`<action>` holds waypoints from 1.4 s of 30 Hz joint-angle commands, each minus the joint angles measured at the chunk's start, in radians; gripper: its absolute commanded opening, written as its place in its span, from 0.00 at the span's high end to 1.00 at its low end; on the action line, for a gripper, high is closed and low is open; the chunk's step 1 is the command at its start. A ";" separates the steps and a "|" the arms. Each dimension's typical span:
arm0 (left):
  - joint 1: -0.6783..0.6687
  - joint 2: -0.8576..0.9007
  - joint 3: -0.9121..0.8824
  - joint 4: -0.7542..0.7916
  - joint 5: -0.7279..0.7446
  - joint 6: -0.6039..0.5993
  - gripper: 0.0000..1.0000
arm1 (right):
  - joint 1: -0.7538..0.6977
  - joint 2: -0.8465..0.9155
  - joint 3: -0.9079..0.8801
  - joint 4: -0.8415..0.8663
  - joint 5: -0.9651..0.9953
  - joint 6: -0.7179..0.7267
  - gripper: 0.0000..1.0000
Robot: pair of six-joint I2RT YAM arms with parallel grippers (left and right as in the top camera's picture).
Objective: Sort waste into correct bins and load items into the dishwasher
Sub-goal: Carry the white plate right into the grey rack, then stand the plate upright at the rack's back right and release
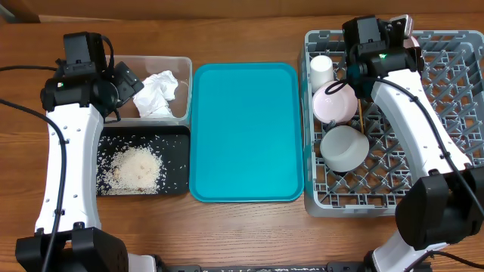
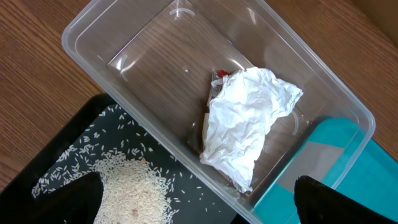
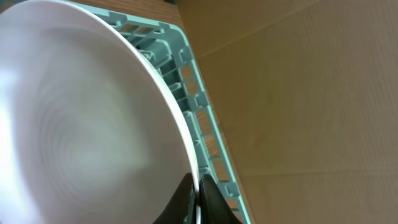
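Observation:
The pale plate [image 3: 81,124] stands on edge over the back of the grey dish rack [image 1: 454,98], and my right gripper [image 3: 198,190] is shut on its rim. From overhead only the plate's edge [image 1: 409,32] shows past the right gripper [image 1: 399,39]. In the rack sit a white cup [image 1: 322,72], a pink bowl [image 1: 333,104] and a grey bowl [image 1: 344,147]. My left gripper [image 2: 199,208] hangs open and empty above the clear tub [image 2: 124,37]. In the tub lies the crumpled tissue [image 2: 249,118], with a bit of red wrapper [image 2: 222,74] under it. Rice [image 2: 134,186] lies in the black tray [image 1: 178,136].
A flat teal tray [image 1: 246,132] lies between the bins and the rack. A thin wooden stick [image 1: 362,117] lies in the rack beside the bowls. Brown cardboard [image 3: 298,93] stands just behind the rack's back edge. Both arms' cables trail over the table.

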 commanded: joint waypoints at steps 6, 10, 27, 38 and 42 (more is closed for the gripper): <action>0.003 0.003 0.012 -0.003 0.004 -0.013 0.00 | -0.004 0.006 -0.002 0.009 -0.181 0.003 0.90; 0.003 0.003 0.012 -0.002 0.004 -0.013 0.00 | -0.004 0.006 -0.002 0.025 -0.246 0.003 0.88; 0.003 0.003 0.012 -0.002 0.004 -0.013 0.00 | 0.031 0.001 0.008 0.087 -0.490 -0.004 0.44; 0.003 0.003 0.012 -0.003 0.004 -0.013 0.00 | 0.111 -0.008 0.039 0.094 -1.161 -0.003 0.00; 0.003 0.003 0.012 -0.003 0.004 -0.013 0.00 | 0.116 -0.008 0.039 0.095 -1.178 -0.004 0.00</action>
